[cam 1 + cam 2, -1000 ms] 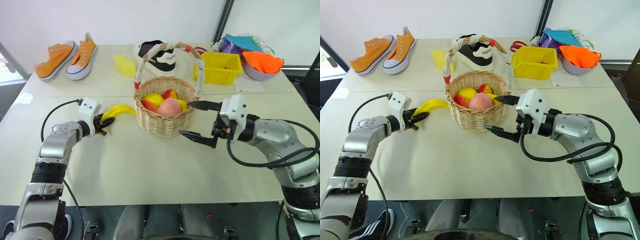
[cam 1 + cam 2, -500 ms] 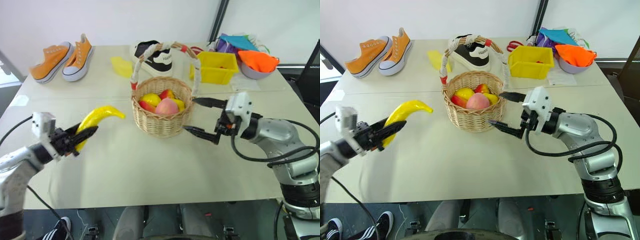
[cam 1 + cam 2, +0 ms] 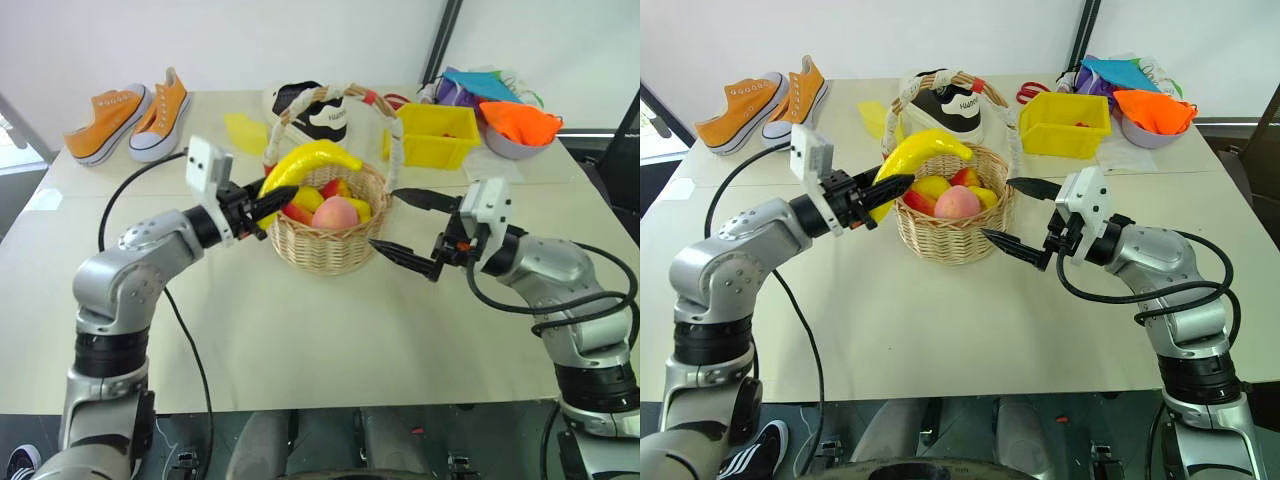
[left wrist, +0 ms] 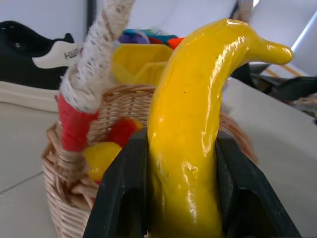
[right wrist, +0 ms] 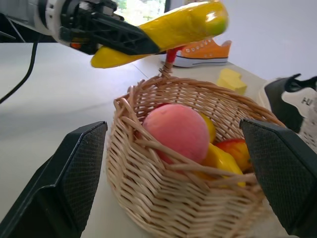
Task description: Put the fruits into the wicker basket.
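Yellow banana (image 3: 303, 160) sits clamped in the left gripper (image 3: 262, 203), raised over the near-left rim of the wicker basket (image 3: 330, 245) at the table's middle; the pink peach (image 3: 336, 213) lies inside among yellow-and-red fruits. To the basket's right the right gripper (image 3: 410, 225) is spread wide, holding nothing. Left wrist view: both black fingers (image 4: 121, 198) press the banana's sides — the red-banded handle (image 4: 81, 106) rises just beside it. Right wrist view: the basket stands between the parted fingers, untouched, with the peach on top.
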Robot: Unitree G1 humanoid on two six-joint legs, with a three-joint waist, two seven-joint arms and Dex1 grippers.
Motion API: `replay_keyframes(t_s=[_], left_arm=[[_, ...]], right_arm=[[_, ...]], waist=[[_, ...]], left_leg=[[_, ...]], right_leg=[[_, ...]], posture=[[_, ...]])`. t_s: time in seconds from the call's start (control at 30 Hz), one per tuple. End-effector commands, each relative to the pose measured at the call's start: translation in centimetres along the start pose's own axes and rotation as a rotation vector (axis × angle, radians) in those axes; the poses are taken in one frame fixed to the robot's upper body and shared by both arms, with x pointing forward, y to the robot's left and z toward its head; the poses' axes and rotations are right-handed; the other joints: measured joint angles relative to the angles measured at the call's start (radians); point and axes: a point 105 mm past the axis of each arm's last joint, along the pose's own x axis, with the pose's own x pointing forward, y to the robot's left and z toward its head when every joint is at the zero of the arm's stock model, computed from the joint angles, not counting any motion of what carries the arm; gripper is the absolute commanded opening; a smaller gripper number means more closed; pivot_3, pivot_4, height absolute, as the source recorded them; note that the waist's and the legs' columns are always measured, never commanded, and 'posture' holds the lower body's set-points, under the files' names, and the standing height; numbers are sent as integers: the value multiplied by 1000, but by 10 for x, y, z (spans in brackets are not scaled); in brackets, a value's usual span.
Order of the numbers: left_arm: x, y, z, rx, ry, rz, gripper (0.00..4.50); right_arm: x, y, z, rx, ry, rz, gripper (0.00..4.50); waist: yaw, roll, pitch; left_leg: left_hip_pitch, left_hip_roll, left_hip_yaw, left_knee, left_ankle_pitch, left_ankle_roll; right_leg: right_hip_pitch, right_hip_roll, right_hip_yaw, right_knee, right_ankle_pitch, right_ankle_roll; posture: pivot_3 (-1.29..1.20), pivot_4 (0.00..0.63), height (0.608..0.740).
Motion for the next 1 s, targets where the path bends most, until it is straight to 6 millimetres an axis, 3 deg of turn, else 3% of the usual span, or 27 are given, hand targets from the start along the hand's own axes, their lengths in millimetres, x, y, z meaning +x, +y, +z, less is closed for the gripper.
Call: replay_keyframes(t_s=[0.03,0.13,0.37,0.67,0.77,0.9,1.0], left_arm=[[15,-7,7,45,1,3,1063],[23,-1,10,30,-30,53,1063],[30,9,15,43,-71,125,4474],[19,-19,33,43,-187,-16,4474],[4,-33,29,71,-184,-102,4474],[-38,-22,12,233,-134,-91,4474],[-80,-1,4,192,-154,-43,4474]], right_arm=[[1,4,12,-51,-34,-7,4500],[2,4,12,-51,-35,-10,4500],[1,4,11,-55,-26,-18,4500],[3,0,9,-56,-23,-24,4500],[6,-9,12,-26,-43,-76,4500],[4,-23,3,17,-9,-185,4500],[10,-36,-3,47,-3,-319,4500]], waist=[[-2,0,0],[-7,0,0],[-2,0,0],[-4,0,0],[-9,0,0],[-11,0,0],[-10,1,0]], left_leg=[[0,0,1,0,0,0],[1,-1,3,1,0,0],[1,-1,2,2,0,0],[1,-1,2,2,0,0],[1,-1,2,2,0,0],[2,0,3,0,1,-1],[2,0,3,0,1,-1]], right_leg=[[0,0,0,0,0,0],[1,-1,1,0,0,0],[1,-1,1,1,0,0],[1,-1,1,1,0,0],[1,0,1,1,0,0],[0,0,2,2,0,0],[-1,0,3,2,0,-1]], posture=[[0,150,740],[0,150,740],[0,150,740],[0,150,740],[0,150,740],[0,150,740],[0,150,740]])
